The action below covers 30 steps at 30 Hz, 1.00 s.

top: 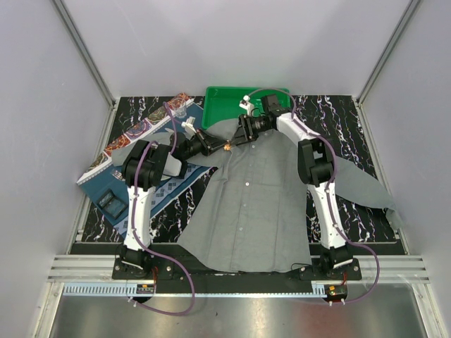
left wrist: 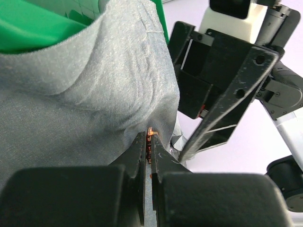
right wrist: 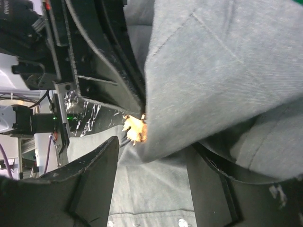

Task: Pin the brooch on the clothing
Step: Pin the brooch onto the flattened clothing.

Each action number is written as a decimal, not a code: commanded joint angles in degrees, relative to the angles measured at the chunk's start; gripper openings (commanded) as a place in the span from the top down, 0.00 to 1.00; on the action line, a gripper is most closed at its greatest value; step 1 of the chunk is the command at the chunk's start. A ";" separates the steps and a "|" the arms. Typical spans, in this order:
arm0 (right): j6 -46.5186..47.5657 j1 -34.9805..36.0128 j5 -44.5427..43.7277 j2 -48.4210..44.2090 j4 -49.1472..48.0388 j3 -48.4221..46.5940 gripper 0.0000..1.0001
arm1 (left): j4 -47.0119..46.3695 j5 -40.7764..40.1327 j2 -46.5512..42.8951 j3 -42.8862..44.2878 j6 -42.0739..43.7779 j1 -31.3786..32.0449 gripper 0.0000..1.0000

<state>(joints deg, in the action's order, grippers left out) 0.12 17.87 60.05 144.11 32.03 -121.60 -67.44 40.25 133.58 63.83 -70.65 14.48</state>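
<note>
Grey cloth takes up most of what I have to work with: the shirt [top: 261, 204] lies spread over the middle of the table [top: 352, 120]. Its hem reaches the near edge, and its collar end is drawn up toward the far edge against the near rim of a green tray [top: 225, 102].

Both arms meet there, just short of the tray. The left gripper [top: 224, 146] comes in from the left side, the right gripper [top: 243, 134] from the far right. A raised fold of shirt stands between them.

The right jaws stand apart and straddle that fold; I see cloth between the fingers but no pinch on it. The left jaws are together, clamped on the brooch [left wrist: 150, 142], which pokes straight out past the fingertips in line with them. It is pressed to the fold's edge.

From the right wrist, the brooch [right wrist: 135, 128] glints right at the cloth's border. I can't make out the pin itself, nor whether it has gone through.

My read is that the push runs along the left fingers into the fold. Room is tight on the far side, where one right finger sits just beside the left tips. Flat shirt on the near side leaves more space.
</note>
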 commanded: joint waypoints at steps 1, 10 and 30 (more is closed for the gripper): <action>2.95 0.33 -0.11 3.01 4.70 -5.13 0.36 | -12.19 1.85 -1.04 2.00 0.60 0.29 1.00; 4.79 -1.43 4.19 3.55 10.06 -8.39 0.12 | -12.45 1.76 -0.69 2.61 -0.45 0.37 1.00; 13.41 -0.64 9.30 3.98 15.78 -8.57 0.48 | -14.91 1.68 -0.78 2.96 -2.65 1.87 1.00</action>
<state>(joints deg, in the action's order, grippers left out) 11.18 17.19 67.07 150.41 46.61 -131.39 -67.44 41.28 133.58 64.86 -72.60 15.62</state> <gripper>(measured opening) 0.551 0.024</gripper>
